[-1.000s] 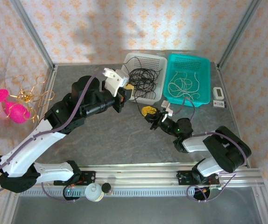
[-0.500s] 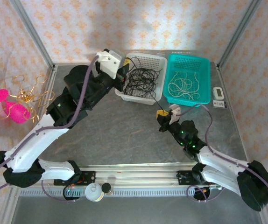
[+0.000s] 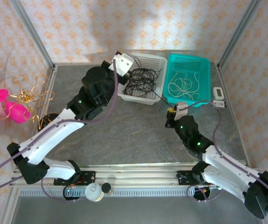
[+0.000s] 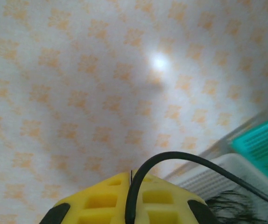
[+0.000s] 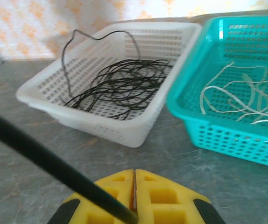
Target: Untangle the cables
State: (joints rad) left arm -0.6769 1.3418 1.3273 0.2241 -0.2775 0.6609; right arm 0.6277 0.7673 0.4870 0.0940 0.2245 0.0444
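My left gripper point(image 3: 126, 65) is raised at the back left corner of the white basket point(image 3: 138, 98). It is shut on a black cable point(image 4: 180, 156), which arcs right and down toward the basket. My right gripper point(image 3: 171, 111) hovers low over the table in front of the gap between the two baskets. It is shut on a black cable point(image 5: 36, 151) that runs off to the upper left. A thin black line point(image 3: 161, 99) spans from the white basket to this gripper. Loose black cables point(image 3: 141, 79) lie in the white basket, and white cables point(image 3: 183, 84) lie in the teal basket point(image 3: 185, 101).
A gold wire ornament point(image 3: 31, 95) with pink pieces point(image 3: 15, 112) sits outside the frame on the left. A small white device point(image 3: 219, 95) lies right of the teal basket. Metal posts bound the back corners, and a rail runs along the near edge.
The left gripper has swung up and toward the back, from the left side of the white basket to its back left corner. The right gripper has moved right, and its elbow has swung out to the front right.
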